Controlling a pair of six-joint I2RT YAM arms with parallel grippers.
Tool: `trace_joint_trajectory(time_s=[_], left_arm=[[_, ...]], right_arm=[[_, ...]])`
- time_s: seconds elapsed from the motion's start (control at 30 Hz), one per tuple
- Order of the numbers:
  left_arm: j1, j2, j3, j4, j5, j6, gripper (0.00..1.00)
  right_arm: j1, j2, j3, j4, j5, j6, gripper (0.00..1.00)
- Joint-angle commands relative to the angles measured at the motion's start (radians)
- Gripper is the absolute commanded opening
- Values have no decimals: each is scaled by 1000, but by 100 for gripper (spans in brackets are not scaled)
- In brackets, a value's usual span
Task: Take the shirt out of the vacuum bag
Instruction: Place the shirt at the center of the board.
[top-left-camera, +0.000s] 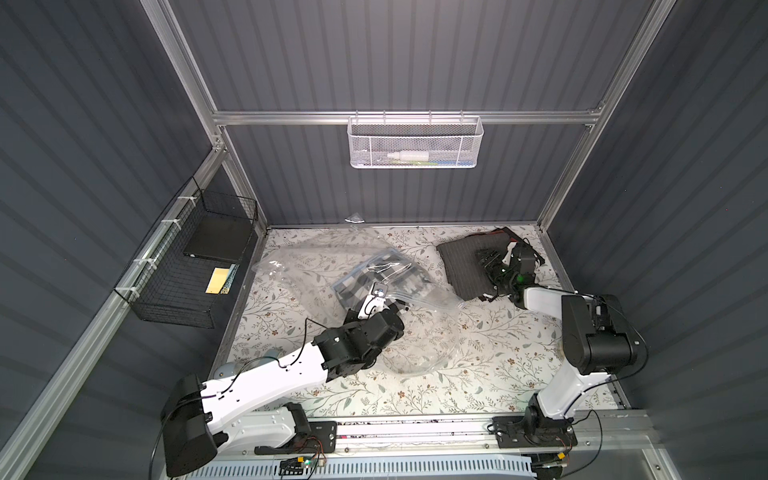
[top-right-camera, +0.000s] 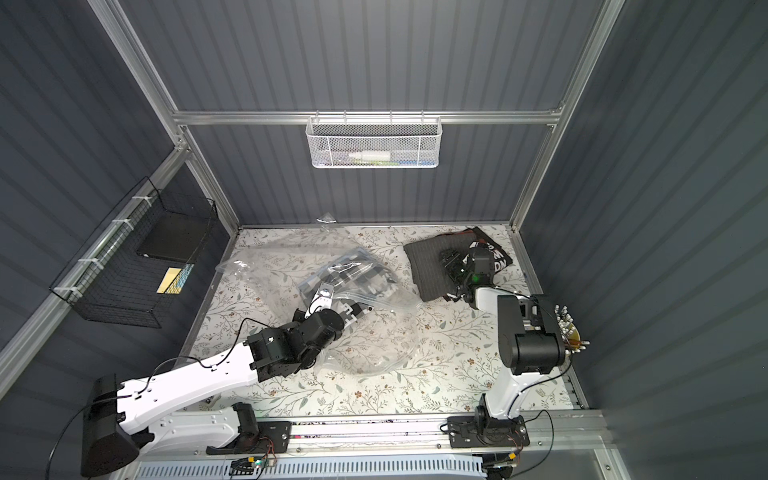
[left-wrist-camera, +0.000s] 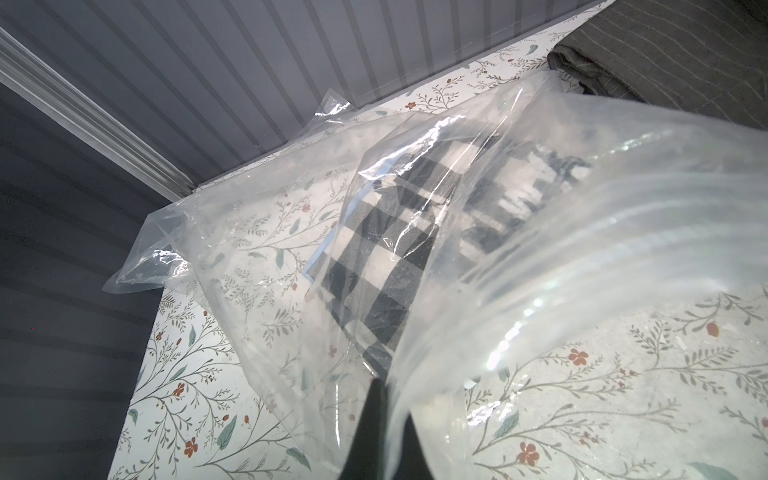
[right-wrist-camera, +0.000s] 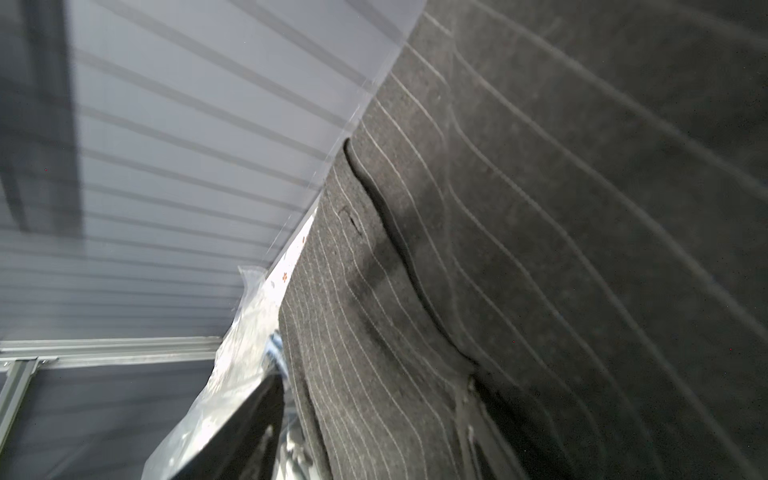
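Worktop (top-left-camera: 478, 374) printed with leafy sprigs lies flat and matt under everything. Across it sprawls the vacuum bag (top-left-camera: 316, 266), a clear, glossy, crinkled film, slack and puffed up. A folded charcoal pinstriped garment (top-left-camera: 461, 262), soft and felt-like, lies outside the bag at the far right corner, over a black garment (top-right-camera: 496, 253) with white lettering. The checked shirt (left-wrist-camera: 382, 266), a folded block of black, grey and white, sits inside the bag, so I judge the removal unfinished. The left end effector (left-wrist-camera: 380, 415) is clenched on the bag's near edge, holding it raised. The right end effector (top-left-camera: 488, 259) rests over the pinstriped cloth; whether it grips I cannot tell.
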Motion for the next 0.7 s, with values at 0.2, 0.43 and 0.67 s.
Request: trace_joint_trajectory(time_s=[0.2,0.43,0.67], left_arm=[[-3,11,-1,4,-1,-1,0],[-4,31,4,27,24,-22,0],[-3,35,62,57,67,-43,0]], right_arm=[[47,-47,28,-37,-29,-67,68],[131,-278,-14,-139,72,-169,69],[265,-510,-69,-228,167,-219,69]])
